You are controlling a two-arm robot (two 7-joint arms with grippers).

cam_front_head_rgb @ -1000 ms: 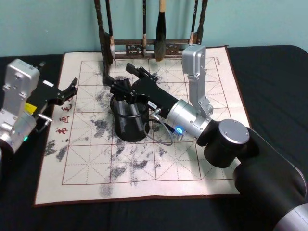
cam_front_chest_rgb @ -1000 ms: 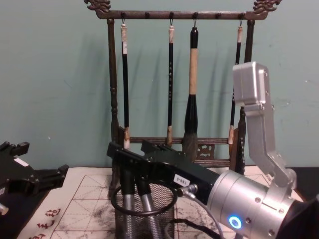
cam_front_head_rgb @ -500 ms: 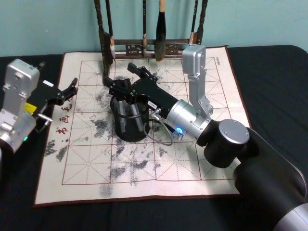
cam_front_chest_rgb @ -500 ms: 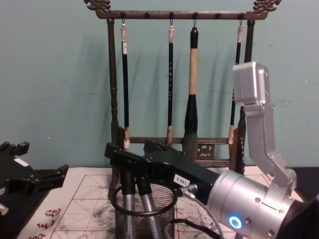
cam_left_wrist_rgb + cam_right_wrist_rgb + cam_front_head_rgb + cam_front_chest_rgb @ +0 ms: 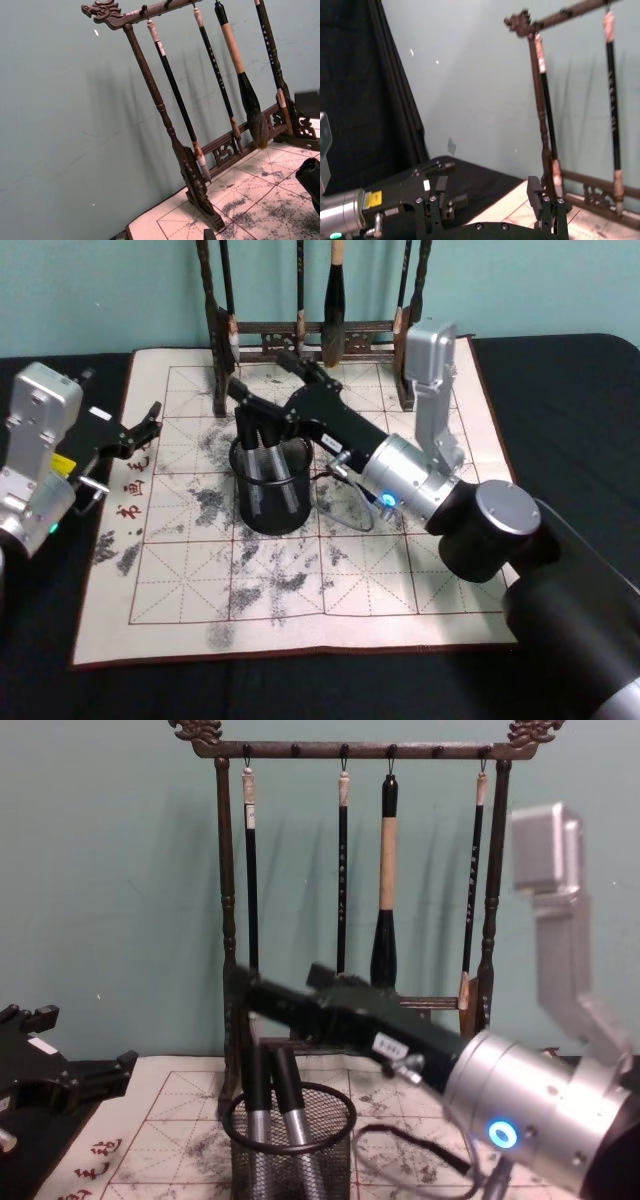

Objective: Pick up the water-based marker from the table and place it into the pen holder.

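Ink stains and red grid lines cover the white mat (image 5: 300, 610) on the dark table (image 5: 560, 390) across the lower half of the head view. At the centre of that view stands the black mesh pen holder (image 5: 270, 510) with two markers (image 5: 290, 1115) leaning inside it, grey barrels down and dark caps up; which of them is the task's own I cannot tell. Such a marker should be light, stiff and smooth, so it is likely to slip or swivel in a loose pinch, and a hold across mid-barrel looks safest. The cup also looks light enough to tip if knocked. Just above its rim is the right gripper (image 5: 486, 187), its fingers spread with nothing between them. The left gripper (image 5: 140, 428) sits parked at the mat's left edge. Red brush characters (image 5: 125, 495) run down the mat's left side, and a small white label (image 5: 385, 1045) sits on the right arm; neither is legible. Farthest back, at the top of the frame, stands the wooden brush rack (image 5: 228, 920).
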